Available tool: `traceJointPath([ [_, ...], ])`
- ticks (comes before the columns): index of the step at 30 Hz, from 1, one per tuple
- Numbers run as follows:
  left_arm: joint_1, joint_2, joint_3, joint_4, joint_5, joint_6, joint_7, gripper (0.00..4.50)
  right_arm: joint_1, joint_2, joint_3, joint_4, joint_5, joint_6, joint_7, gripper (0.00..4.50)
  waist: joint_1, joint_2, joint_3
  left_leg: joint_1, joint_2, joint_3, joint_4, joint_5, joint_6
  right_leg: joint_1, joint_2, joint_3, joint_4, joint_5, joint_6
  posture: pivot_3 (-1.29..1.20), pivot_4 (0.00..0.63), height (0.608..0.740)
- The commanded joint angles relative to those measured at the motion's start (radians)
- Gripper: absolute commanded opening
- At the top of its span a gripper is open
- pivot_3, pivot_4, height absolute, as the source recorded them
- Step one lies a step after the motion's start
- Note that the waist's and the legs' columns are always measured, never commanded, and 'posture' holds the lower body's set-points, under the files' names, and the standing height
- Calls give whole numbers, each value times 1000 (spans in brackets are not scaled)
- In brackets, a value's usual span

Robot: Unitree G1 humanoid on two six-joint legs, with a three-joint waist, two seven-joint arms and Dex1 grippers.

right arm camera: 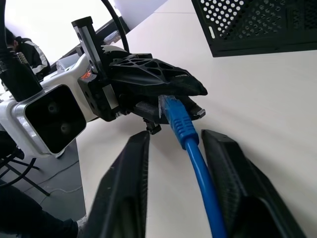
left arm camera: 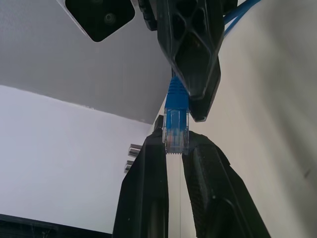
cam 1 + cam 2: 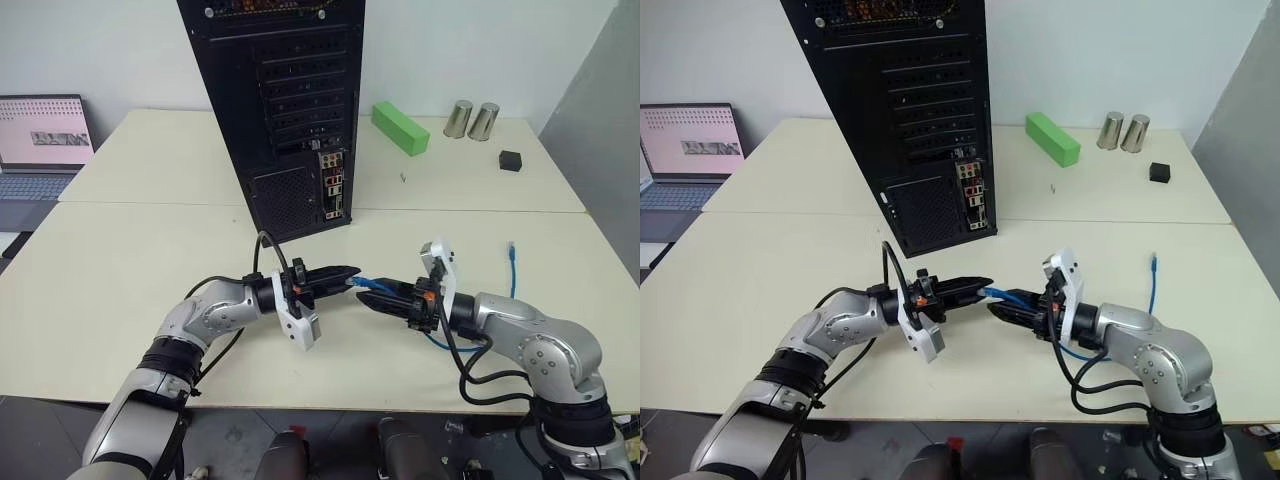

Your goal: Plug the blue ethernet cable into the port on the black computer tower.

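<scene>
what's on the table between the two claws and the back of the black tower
Nothing: in the left eye view the tabletop is bare from the left claw and right claw, which meet at the blue ethernet cable, up to the black computer tower.

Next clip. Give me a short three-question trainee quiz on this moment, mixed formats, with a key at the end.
1. True or false: the plug of the blue cable is already seated in a port on the black tower.
2. Which gripper pinches the plug between its fingers? A) left gripper B) right gripper C) neither
3. Fill in: the cable's other end lies loose on the ____.

Key:
1. False. The plug is in mid-air in front of the tower, between the two grippers.
2. A. The left gripper is shut on the plug; the right gripper's fingers stand apart on either side of the cord.
3. Table.
</scene>
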Motion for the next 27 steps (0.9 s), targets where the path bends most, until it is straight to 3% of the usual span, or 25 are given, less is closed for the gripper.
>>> traceJointPath([
  [1,-17,17,-9,-9,0,0,23,236,-18,5,-12,-17,34,-13,1,549,0,0,0,0,0,0,0,0,0,0,0,0,0,0,0,0,150,740],
  [4,-17,22,-14,-9,1,-2,26,236,-20,1,-13,-17,40,-9,4,19,0,0,0,0,0,0,0,0,0,0,0,0,0,0,0,0,150,740],
  [16,-24,40,-33,-3,10,-10,50,236,-27,-17,-10,-11,55,-4,10,0,0,0,0,0,0,0,0,0,0,0,0,0,0,0,0,0,150,740],
  [21,-29,36,-53,17,-54,3,19,236,-26,-21,-6,-12,48,-9,9,0,0,0,0,0,0,0,0,0,0,0,0,0,0,0,0,0,150,740],
  [23,-28,36,-65,24,-106,11,-4,936,-26,-22,-6,-12,47,-10,10,0,0,0,0,0,0,0,0,0,0,0,0,0,0,0,0,0,150,740],
  [27,-21,43,-86,22,-188,50,-62,1717,-25,-26,-3,-14,43,-13,10,0,0,0,0,0,0,0,0,0,0,0,0,0,0,0,0,0,150,740],
])
